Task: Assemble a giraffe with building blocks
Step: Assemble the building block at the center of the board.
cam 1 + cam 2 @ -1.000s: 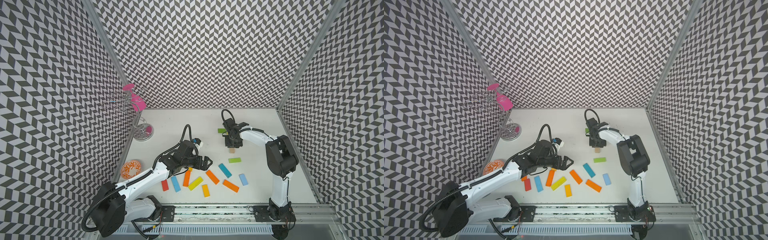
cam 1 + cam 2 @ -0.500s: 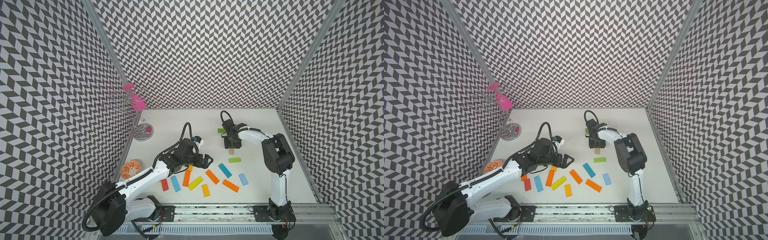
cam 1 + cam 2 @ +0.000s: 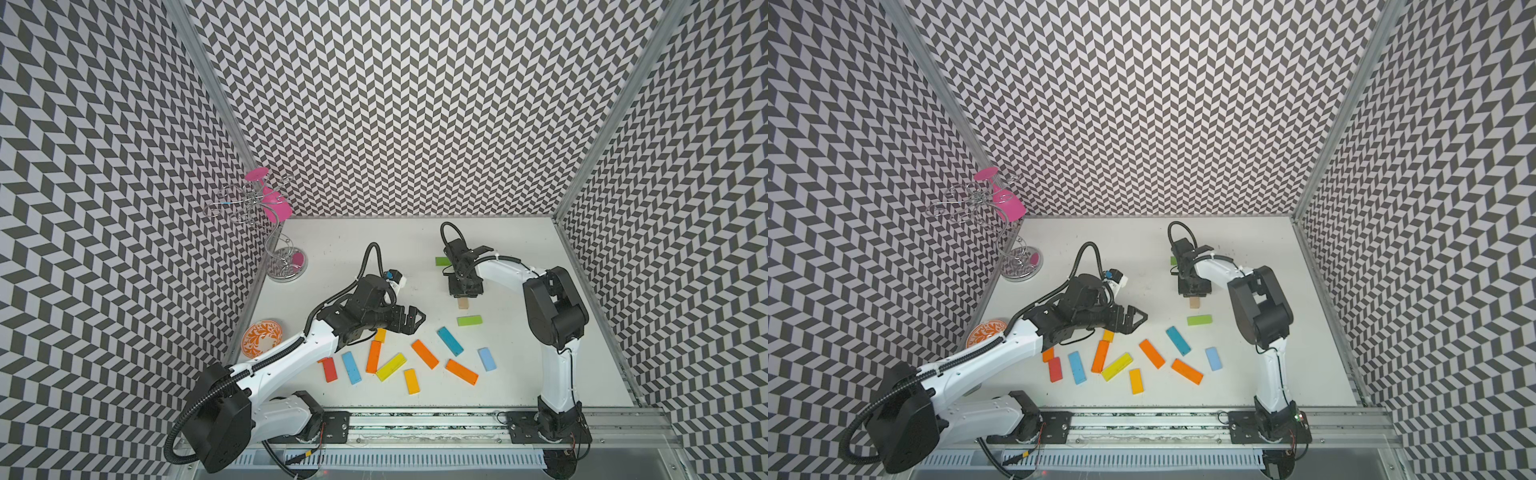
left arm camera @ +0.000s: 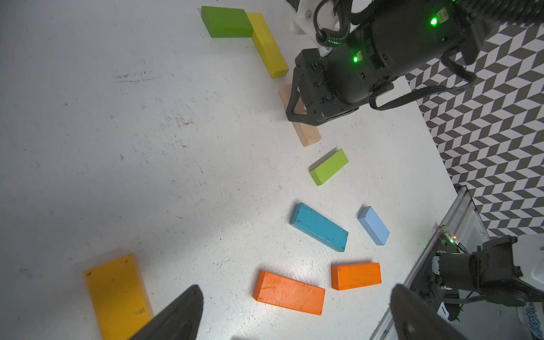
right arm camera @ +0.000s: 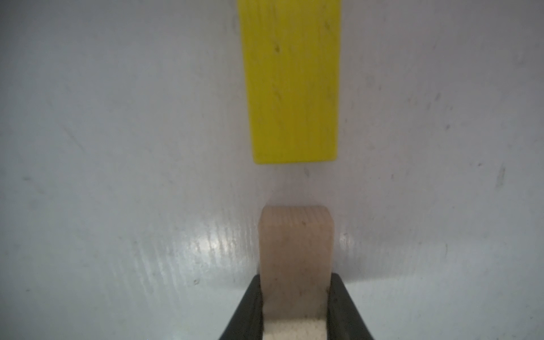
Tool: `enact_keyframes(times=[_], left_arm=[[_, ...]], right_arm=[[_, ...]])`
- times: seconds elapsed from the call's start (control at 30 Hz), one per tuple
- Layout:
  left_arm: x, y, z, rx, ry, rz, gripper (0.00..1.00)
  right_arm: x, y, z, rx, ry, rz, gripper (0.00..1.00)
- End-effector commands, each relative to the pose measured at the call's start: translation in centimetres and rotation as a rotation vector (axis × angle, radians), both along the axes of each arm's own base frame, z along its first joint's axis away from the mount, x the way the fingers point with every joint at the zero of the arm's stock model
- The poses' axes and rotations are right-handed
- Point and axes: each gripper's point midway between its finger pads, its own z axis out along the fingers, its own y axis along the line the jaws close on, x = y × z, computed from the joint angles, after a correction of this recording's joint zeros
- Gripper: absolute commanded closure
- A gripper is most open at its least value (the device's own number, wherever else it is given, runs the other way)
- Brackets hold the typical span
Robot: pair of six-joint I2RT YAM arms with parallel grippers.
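My right gripper (image 5: 295, 278) is shut on the tan wood plank (image 5: 295, 244), holding it by its long sides low over the table (image 3: 463, 303). Just past the plank's free end lies a yellow plank (image 5: 294, 82) with a small gap between them. That yellow plank meets a green plank (image 4: 226, 22) in an L. The right arm hides the yellow one in both top views. My left gripper (image 3: 415, 322) hangs open above the loose planks. An orange plank (image 4: 290, 293) lies below its wide jaws. Several other orange, yellow, blue, red and green building blocks (image 3: 391, 367) lie flat near the front.
A round orange-patterned bowl (image 3: 262, 337) sits at the left edge. At the back left stands a wire stand (image 3: 286, 266) with a pink glass (image 3: 274, 208) hanging from it. The arms' mounting rail (image 3: 415, 428) runs along the front, and patterned walls close the other three sides.
The right arm's elbow shifted slightly while its gripper stayed at the tan plank. The left gripper crept a little toward the back, still open.
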Motion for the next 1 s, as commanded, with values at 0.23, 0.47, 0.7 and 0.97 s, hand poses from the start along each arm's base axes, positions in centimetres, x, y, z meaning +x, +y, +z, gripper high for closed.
enact_keyframes(times=[0.23,0.47,0.7,0.97], left_arm=[[0.7,-0.3,1.0,-0.022,-0.023,0.005,0.00],[0.8,-0.2,0.9,-0.020,-0.023,0.008,0.00],[0.7,-0.2,0.8,-0.022,-0.019,0.010,0.00],[0.8,-0.2,0.9,-0.022,-0.021,0.011,0.00]], right_arm=[[1.4,-0.9,-0.9,-0.023,0.000,-0.010,0.71],[1.7,-0.5,-1.4,-0.013,0.009,-0.003,0.71],[2.0,-0.6,-1.8,-0.019,0.012,-0.007,0.70],[2.3,-0.6,-1.4,-0.019,0.005,-0.013,0.64]])
